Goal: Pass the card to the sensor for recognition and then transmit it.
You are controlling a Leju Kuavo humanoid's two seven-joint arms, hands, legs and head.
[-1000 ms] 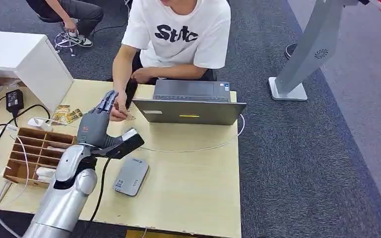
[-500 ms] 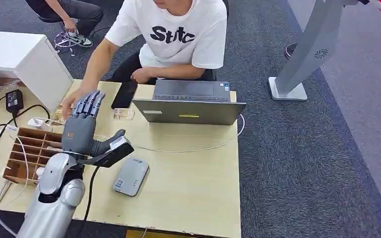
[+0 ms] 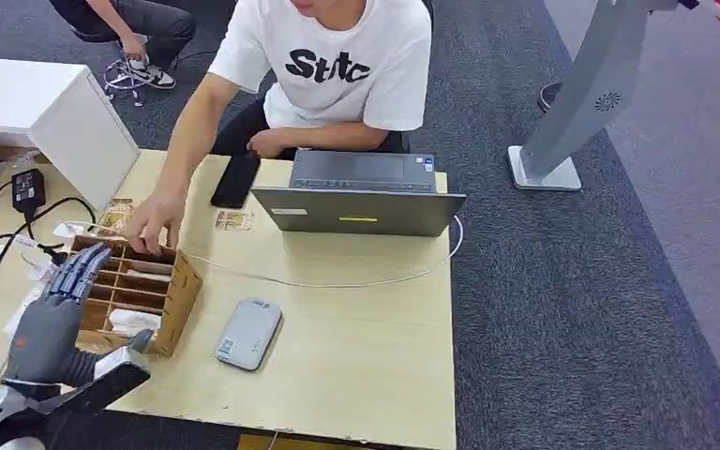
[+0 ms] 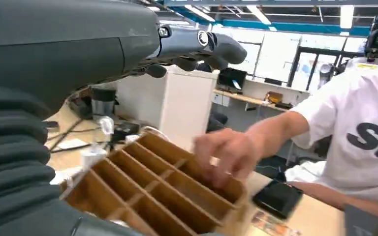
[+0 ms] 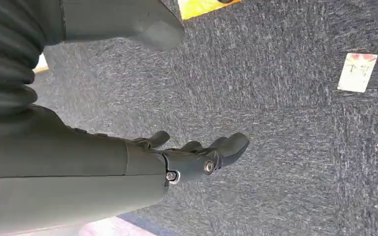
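Note:
My left hand (image 3: 49,323) hovers over the table's near left corner, fingers spread and holding nothing. Its dark fingers (image 4: 197,43) reach out above the wooden divided box (image 4: 162,189). A card (image 3: 232,220) lies flat on the table to the left of the laptop, far from my hand. The grey card reader (image 3: 247,333) rests near the front edge, right of the box (image 3: 141,286). A person's hand (image 3: 155,220) rests on the box's far rim. My right hand (image 5: 197,157) hangs over the carpet, empty, with fingers loosely extended.
A laptop (image 3: 361,202) with a white cable stands at the back, a black phone (image 3: 235,178) to its left. More cards (image 3: 115,214) lie by the white cabinet (image 3: 47,112). Cables and a power adapter (image 3: 26,190) clutter the left side. A small card (image 5: 357,72) lies on the carpet.
My left hand drew back from beside the laptop to the near left corner. The person laid the card on the table, then reached to the wooden box, which now sits further right.

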